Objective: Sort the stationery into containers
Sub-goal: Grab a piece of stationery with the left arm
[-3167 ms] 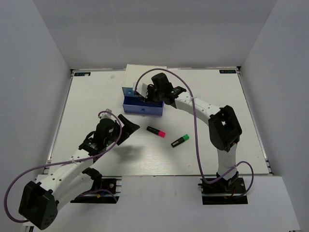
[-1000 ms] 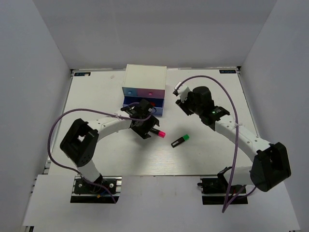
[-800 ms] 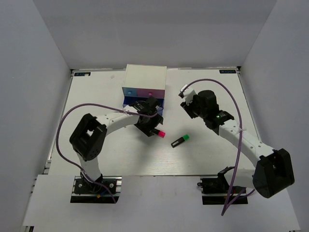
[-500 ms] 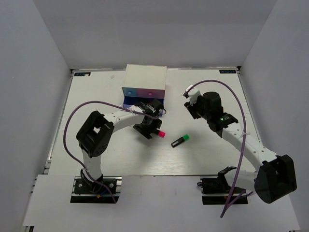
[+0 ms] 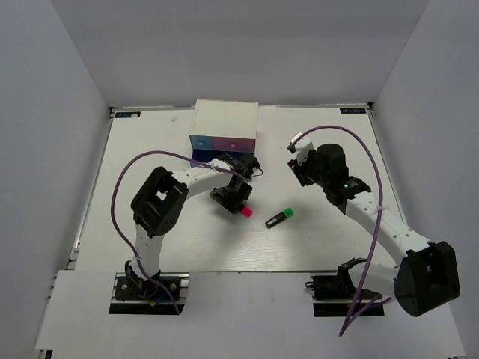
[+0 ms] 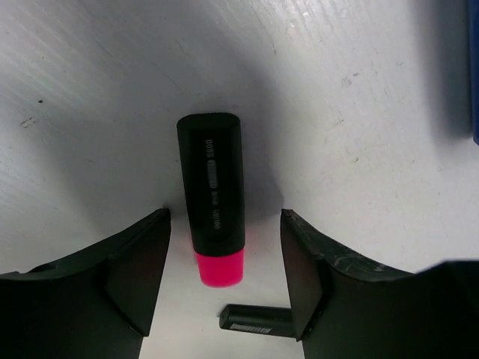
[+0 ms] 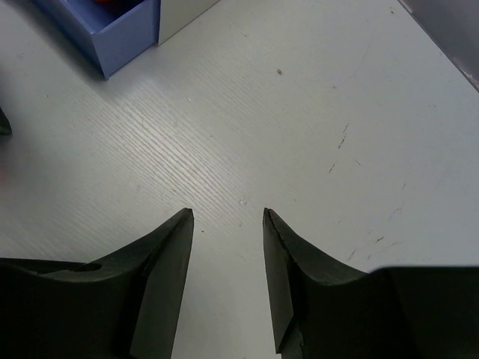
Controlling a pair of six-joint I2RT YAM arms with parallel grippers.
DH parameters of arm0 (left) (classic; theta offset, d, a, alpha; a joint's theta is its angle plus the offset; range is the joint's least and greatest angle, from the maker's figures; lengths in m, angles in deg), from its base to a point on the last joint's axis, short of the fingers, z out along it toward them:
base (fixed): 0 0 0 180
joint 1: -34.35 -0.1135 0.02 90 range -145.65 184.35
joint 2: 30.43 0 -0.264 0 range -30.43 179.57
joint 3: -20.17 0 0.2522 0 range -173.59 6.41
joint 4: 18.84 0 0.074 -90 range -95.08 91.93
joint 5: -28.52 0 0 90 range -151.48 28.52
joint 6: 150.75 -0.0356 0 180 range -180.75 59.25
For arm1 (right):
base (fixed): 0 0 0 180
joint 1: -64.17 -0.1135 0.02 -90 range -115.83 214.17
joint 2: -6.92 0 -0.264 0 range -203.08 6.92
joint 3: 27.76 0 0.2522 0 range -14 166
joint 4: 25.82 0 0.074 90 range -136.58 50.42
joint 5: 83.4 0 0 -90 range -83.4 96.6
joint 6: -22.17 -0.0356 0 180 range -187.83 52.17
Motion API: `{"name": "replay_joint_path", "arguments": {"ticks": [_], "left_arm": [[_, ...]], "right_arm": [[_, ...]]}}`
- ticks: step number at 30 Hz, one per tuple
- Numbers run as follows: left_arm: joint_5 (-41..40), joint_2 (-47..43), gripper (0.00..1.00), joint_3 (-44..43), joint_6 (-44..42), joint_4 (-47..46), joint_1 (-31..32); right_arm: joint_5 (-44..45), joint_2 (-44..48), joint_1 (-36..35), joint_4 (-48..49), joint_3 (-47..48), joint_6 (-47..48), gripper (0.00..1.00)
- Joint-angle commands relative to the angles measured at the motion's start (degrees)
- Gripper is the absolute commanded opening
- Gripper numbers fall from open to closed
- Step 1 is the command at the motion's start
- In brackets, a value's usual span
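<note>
A pink-capped black highlighter (image 6: 213,198) lies on the table. My left gripper (image 6: 224,217) is open, with one finger on each side of it and neither touching it. In the top view, the left gripper (image 5: 233,199) covers the marker's body and only the pink cap (image 5: 245,212) shows. The green-capped highlighter (image 5: 278,218) lies to its right, and its black end shows in the left wrist view (image 6: 258,320). My right gripper (image 7: 227,213) is open and empty above bare table, right of the white chest (image 5: 224,120). The orange highlighter and lilac block are out of view.
The chest's dark blue drawer (image 7: 123,34) stands pulled out with something red (image 7: 112,3) inside. The light blue (image 5: 200,141) and pink (image 5: 238,143) drawers are shut. Grey walls enclose the table on three sides.
My left gripper has moved right and settled over the pink highlighter, straddling it. My right arm has drawn back well to the right, away from the chest.
</note>
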Motion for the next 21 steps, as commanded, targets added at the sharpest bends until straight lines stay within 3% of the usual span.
{"name": "replay_joint_path", "arguments": {"ticks": [1, 3, 11, 14, 15, 19, 21], "left_arm": [[-2.2, 1.2, 0.7, 0.0, 1.3, 2.8, 0.2], [-1.6, 0.7, 0.66, 1.7, 1.3, 2.0, 0.2], [0.0, -6.1, 0.31, 11.1, -0.9, -4.8, 0.8], [0.0, -11.0, 0.26, 16.9, -5.7, -13.3, 1.3], [0.0, -12.3, 0.23, 17.8, -8.4, -15.6, 1.3], [-1.2, -18.8, 0.17, 21.1, -15.2, -27.1, 1.3], [-0.4, -21.9, 0.14, 22.8, -19.2, -30.8, 1.3]], "right_arm": [[-0.8, 1.6, 0.4, 1.8, -0.8, -1.4, 0.49], [-0.8, 2.0, 0.5, 1.9, -0.9, -1.5, 0.49], [-1.2, 2.1, 0.9, 2.5, -1.7, -1.0, 0.49], [-2.3, 2.0, 0.7, 1.9, -1.8, -1.0, 0.59], [-2.5, 1.8, 0.8, 1.5, -1.9, -0.8, 0.69], [-4.9, 1.8, 0.8, -0.8, -2.0, 0.9, 0.89], [-7.1, 2.3, 0.8, -2.0, -2.3, 1.2, 0.89]]}}
